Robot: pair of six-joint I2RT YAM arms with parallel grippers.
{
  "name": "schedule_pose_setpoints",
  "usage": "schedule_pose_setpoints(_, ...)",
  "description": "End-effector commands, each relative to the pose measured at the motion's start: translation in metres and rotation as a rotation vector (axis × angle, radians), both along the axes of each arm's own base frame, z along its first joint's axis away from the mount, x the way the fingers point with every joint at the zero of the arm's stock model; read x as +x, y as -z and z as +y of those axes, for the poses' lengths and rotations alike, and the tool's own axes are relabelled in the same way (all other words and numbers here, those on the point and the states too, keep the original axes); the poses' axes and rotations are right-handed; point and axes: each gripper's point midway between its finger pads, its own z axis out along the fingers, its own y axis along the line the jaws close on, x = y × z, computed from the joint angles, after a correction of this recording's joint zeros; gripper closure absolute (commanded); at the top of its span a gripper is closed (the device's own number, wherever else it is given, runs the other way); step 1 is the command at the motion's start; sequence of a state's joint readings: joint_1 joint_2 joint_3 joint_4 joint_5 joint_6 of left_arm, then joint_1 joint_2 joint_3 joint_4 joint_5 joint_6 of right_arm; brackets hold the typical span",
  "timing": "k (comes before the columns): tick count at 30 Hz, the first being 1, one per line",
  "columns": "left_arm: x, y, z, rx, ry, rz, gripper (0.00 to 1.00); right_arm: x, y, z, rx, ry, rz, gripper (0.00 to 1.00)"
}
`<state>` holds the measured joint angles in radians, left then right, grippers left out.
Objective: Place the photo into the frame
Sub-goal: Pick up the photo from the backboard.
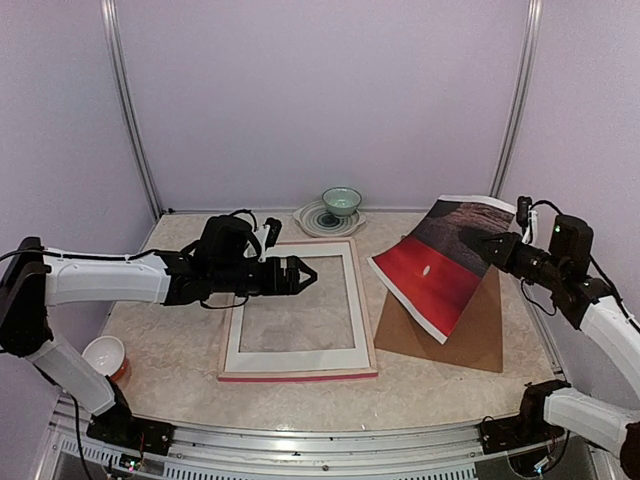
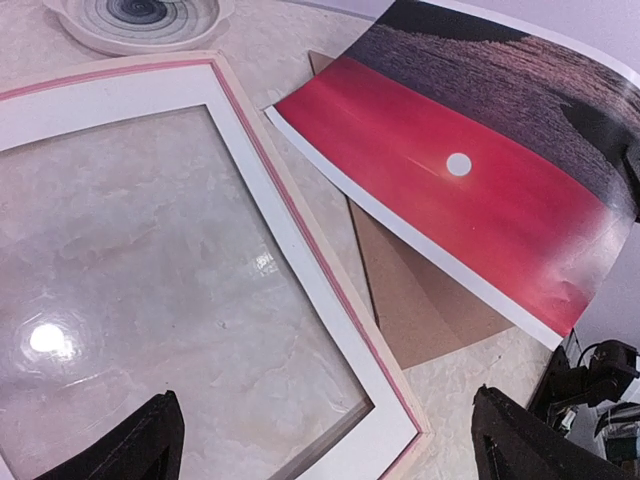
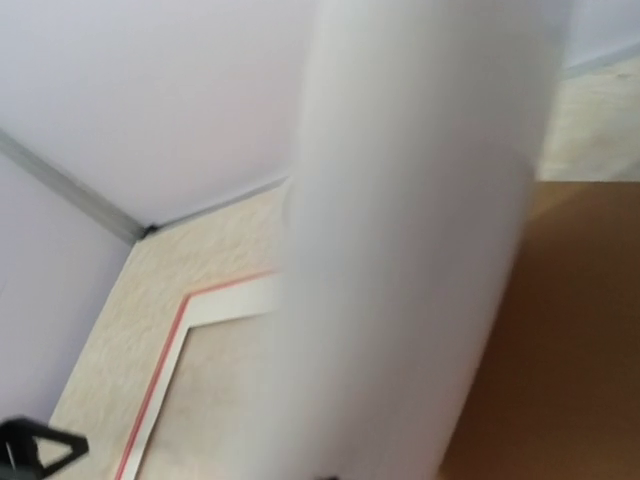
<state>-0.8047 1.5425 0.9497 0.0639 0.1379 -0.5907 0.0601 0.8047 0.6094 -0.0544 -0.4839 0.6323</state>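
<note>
top view: the right end effector is clamped tight on the right edge of the photo. the sheet hangs tilted and curled to the right of the frame, and its low edge seems to hang above the brown backing board just right of the frame. held by one edge, the sheet could sag, crease, or catch its leading edge on the frame's right rail. the left end effector hovers over the frame's far half, spread fully and holding nothing. it stands in the photo's likely path, so a bump is possible. a bowl beyond the frame leaves little room past the far rail.

left wrist view: the fingers stand wide apart above the white mat lying inside the frame. the photo's low corner comes close to the frame's right rail, apparently not touching. a dragged sheet could shove the mat askew.

right wrist view: the photo's blurred white back blocks most of the view, hiding the grip. only the frame's corner shows left of it, so guiding from here is poor.
</note>
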Motion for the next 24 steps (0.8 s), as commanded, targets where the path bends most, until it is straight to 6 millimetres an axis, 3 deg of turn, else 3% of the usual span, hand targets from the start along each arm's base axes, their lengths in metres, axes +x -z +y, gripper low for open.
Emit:
schedule_pose_setpoints(1, 0.003, -0.014, 0.029, -0.006, -0.073, -0.040, 0.01, 0.004, -0.027, 0.020, -0.054, -0.038, -0.095, 1.00)
schedule_pose_setpoints(10, -0.004, -0.013, 0.067, -0.008, -0.145, -0.034, 0.01, -0.001, -0.046, 0.065, -0.113, -0.144, -0.160, 1.00)
schedule_pose_setpoints(24, -0.002, -0.016, 0.084, -0.002, -0.182, -0.041, 0.01, -0.025, -0.061, 0.155, -0.160, -0.416, -0.244, 1.00)
